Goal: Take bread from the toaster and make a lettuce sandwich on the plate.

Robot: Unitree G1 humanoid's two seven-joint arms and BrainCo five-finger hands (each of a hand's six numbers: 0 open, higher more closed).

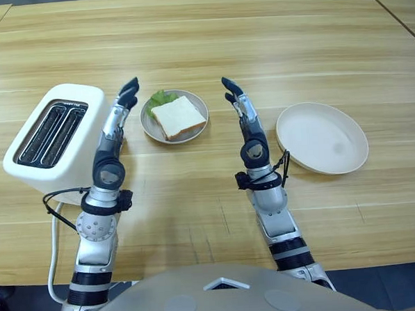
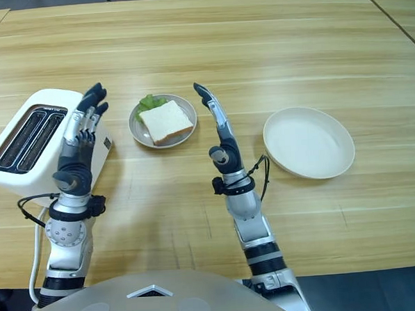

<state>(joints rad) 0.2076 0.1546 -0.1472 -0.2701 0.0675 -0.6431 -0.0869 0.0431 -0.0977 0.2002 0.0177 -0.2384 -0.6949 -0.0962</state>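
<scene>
A white toaster [image 1: 50, 139] stands at the left with both slots dark. To its right a small grey plate [image 1: 154, 127] carries a slice of bread [image 1: 177, 116] lying on green lettuce [image 1: 161, 99], which sticks out at the plate's far left. My left hand [image 1: 126, 97] hovers between the toaster and the plate with straight fingers, holding nothing. On the plate's right side, my right hand [image 1: 235, 97] is open too, raised a little clear of the rim.
A larger cream plate [image 1: 321, 138] lies bare at the right. The toaster's white cord [image 1: 53, 247] runs down over the near table edge at the left. Bare wooden tabletop stretches beyond the plates.
</scene>
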